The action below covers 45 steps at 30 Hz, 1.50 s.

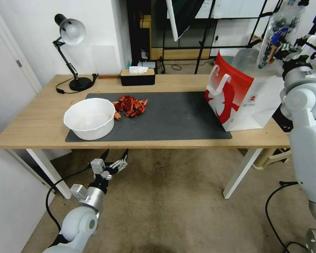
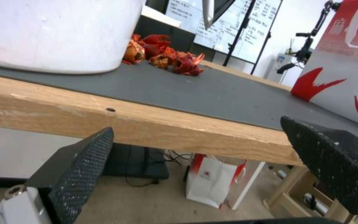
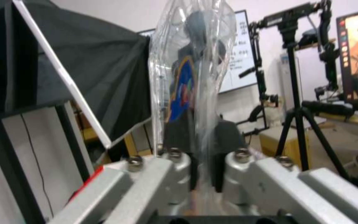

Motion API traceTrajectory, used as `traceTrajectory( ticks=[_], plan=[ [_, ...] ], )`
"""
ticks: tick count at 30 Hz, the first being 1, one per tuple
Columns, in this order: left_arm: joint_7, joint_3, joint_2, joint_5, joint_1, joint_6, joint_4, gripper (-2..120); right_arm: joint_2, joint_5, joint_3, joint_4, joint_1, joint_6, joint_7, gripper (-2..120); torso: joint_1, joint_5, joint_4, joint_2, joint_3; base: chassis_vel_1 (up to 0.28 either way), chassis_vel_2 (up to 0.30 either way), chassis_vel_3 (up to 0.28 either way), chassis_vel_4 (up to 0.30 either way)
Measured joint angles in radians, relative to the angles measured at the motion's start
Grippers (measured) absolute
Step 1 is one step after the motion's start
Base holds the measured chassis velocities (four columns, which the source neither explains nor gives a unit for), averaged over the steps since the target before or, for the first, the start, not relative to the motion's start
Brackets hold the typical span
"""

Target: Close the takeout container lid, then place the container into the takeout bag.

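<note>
Two tools in play, one working. Left tool hangs idle below the desk's near edge, jaws spread wide, nothing in them. On the desk: white bowl and red crayfish shells on the grey mat, untouched. Farther right, takeout bag stands upright at the mat's far-right end, mouth open. Right tool is raised above and behind the bag, clamped on a thin, clear plastic bag. Step in hand: the bagging. Next move calls for lowering the clear plastic bag over the takeout bag's mouth, clear of the white handles.
</note>
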Motion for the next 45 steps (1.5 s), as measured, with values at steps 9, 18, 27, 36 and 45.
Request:
traceTrajectory(
  ticks=[9,18,27,36,45],
  plan=[
    [0.003,-0.004,-0.003,0.005,0.006,-0.008,-0.001,100,0.017,0.010,-0.008,-0.003,-0.023,-0.016,0.000,41,0.000,-0.0001,0.0000,0.000,0.000,0.000,0.000,0.000,0.000],
    [0.005,-0.015,-0.001,0.008,0.011,-0.012,-0.013,100,0.019,0.000,-0.015,0.009,-0.031,0.009,-0.009,75,0.000,0.0000,0.0000,0.000,0.000,0.000,0.000,0.000,0.000],
    [0.013,-0.023,-0.001,0.017,0.017,-0.019,-0.018,100,0.011,-0.002,-0.025,0.098,-0.066,0.064,-0.081,99,0.000,-0.0001,0.0000,0.000,0.000,0.000,0.000,0.000,0.000],
    [0.007,-0.033,-0.009,0.061,0.023,-0.044,-0.014,100,0.013,-0.005,-0.066,0.295,-0.205,0.103,-0.155,100,0.000,-0.0004,0.0001,0.000,0.000,0.000,0.000,0.000,0.000],
    [-0.048,-0.040,-0.019,0.160,0.045,-0.088,-0.014,100,0.050,-0.200,-0.046,0.392,-0.530,0.200,-0.240,100,0.000,-0.0002,0.0001,0.000,0.000,0.000,0.000,0.000,0.000]
  ],
)
